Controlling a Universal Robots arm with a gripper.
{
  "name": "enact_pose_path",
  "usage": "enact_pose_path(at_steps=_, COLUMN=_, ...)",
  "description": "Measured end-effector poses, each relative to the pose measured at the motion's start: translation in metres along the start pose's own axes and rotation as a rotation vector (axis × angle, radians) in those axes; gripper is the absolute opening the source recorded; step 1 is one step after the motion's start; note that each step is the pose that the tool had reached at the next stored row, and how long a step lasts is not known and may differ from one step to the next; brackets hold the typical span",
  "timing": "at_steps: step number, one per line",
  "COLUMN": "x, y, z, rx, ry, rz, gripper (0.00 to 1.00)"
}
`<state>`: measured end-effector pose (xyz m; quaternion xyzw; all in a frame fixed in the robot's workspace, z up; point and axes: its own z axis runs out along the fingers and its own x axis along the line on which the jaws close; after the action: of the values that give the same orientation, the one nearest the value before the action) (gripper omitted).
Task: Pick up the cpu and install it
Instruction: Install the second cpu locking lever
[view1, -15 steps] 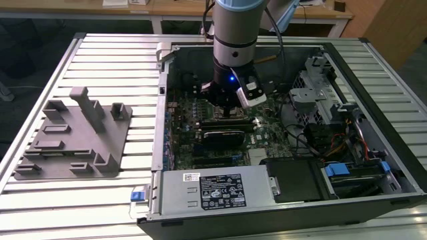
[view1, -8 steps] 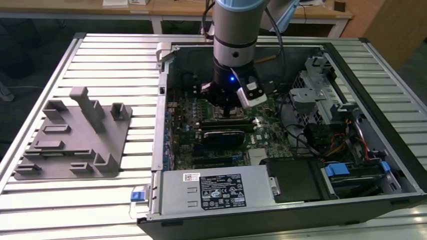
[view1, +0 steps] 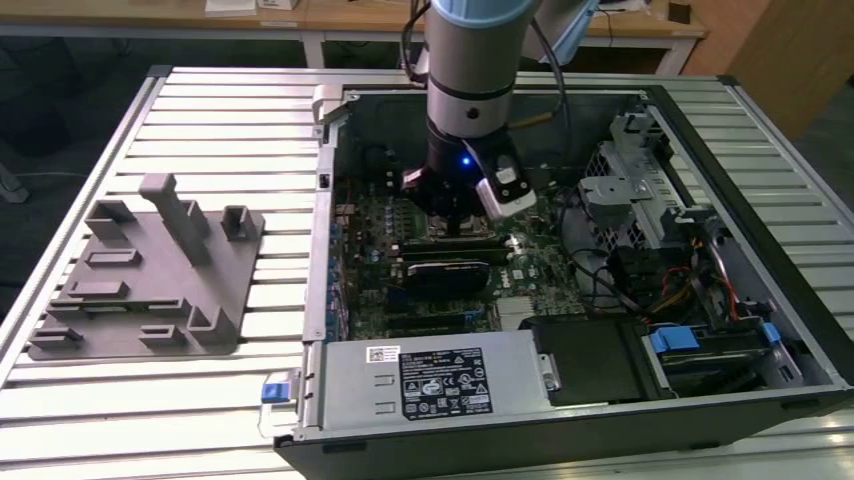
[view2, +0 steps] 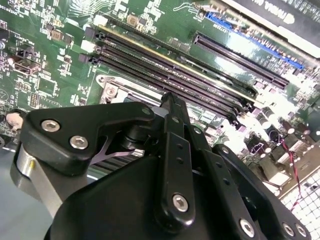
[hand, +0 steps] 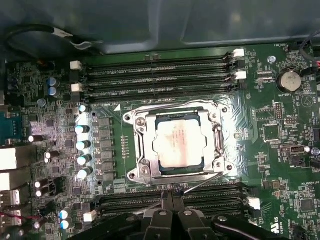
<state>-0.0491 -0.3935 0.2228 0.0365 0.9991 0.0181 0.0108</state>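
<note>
CPU (hand: 179, 144): one, a flat square chip with a shiny metal top, lying inside the socket frame (hand: 177, 142) at the middle of the motherboard (hand: 280, 150) in the first wrist view; it looks seated level, with nothing holding it.
Handling: by its look, light, stiff and thin, with a smooth top that would slip under a careless pinch; the underside contacts are likely delicate, so the sensible hold is at two opposite edges of the pale rim, never across the top face.
Left of the socket frame: one row of five silver-topped capacitors (hand: 82, 150), standing upright just beside it.
Socket frame: one, a metal-rimmed square around the chip, with one thin lever wire (hand: 200, 184) running along its near side.
Memory slots: two banks, one (hand: 160, 75) on the far side of the socket frame and one (hand: 170, 200) on the near side, each of four long dark slots as far as I can count.
Right of the socket frame: one round coin battery (hand: 289, 80), well apart from it.
Gripper (hand: 172, 197): one, poised over the near memory bank just beside the socket frame; its two fingers are pressed together at the tips with nothing between them.
Computer case (view1: 747, 200): one, lying open with the arm (view1: 470, 90) reaching down into it in the exterior view.
Grey fixture (view1: 147, 275): one, on the slatted table (view1: 200, 130), well apart from the case, toward the exterior view's left.
</note>
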Motion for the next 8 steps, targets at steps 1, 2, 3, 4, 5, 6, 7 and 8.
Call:
enact_pose_path(at_steps=1, x=0.0000, y=-0.0008, z=0.0003, rx=-0.0013, ry=0.0002, rz=-0.002, gripper=0.11)
enact_pose_path(at_steps=2, x=0.0000, y=-0.0015, z=0.0005, rx=-0.0031, ry=0.0005, rz=-0.005, gripper=0.11)
enact_pose_path(at_steps=3, x=0.0003, y=-0.0021, z=0.0008, rx=-0.0067, ry=0.0008, rz=-0.007, gripper=0.11)
enact_pose_path(at_steps=4, x=0.0006, y=-0.0025, z=0.0011, rx=-0.0122, ry=0.0012, rz=-0.010, gripper=0.11)
enact_pose_path(at_steps=5, x=0.0010, y=-0.0028, z=0.0015, rx=-0.0189, ry=0.0019, rz=-0.013, gripper=0.11)
enact_pose_path(at_steps=6, x=0.0015, y=-0.0031, z=0.0019, rx=-0.0275, ry=0.0026, rz=-0.016, gripper=0.11)
enact_pose_path(at_steps=7, x=0.0019, y=-0.0034, z=0.0022, rx=-0.0350, ry=0.0032, rz=-0.019, gripper=0.11)
enact_pose_path(at_steps=8, x=0.0024, y=-0.0039, z=0.0025, rx=-0.0395, ry=0.0036, rz=-0.022, gripper=0.11)
